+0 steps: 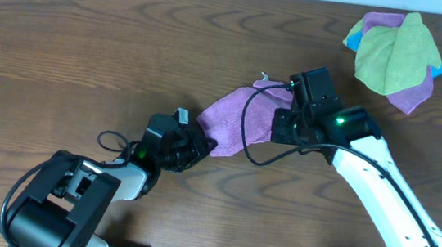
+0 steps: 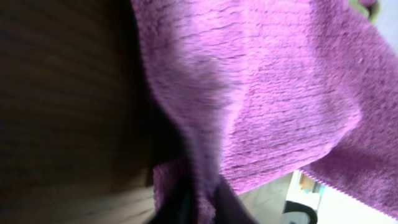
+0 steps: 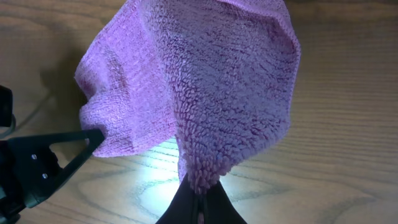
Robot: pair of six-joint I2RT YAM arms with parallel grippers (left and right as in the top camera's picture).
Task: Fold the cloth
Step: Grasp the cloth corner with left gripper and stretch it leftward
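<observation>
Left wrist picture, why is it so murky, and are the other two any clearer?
Left wrist: the cloth sits too close to the lens, soft and blurred, with the left side dark. Right wrist: the pile is sharp, with a bright glare patch on the table below the hanging cloth. Overhead: even light, crisp.

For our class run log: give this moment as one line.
left gripper: shut on lilac cloth | right gripper: shut on lilac cloth | fold: not yet done

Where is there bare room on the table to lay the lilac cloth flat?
Bare: the table left of the left gripper, and the far strip beyond the cloth. Crowded: the centre, where that gripper and the right gripper pinch the cloth, and the far-right corner with the cloth pile.
</observation>
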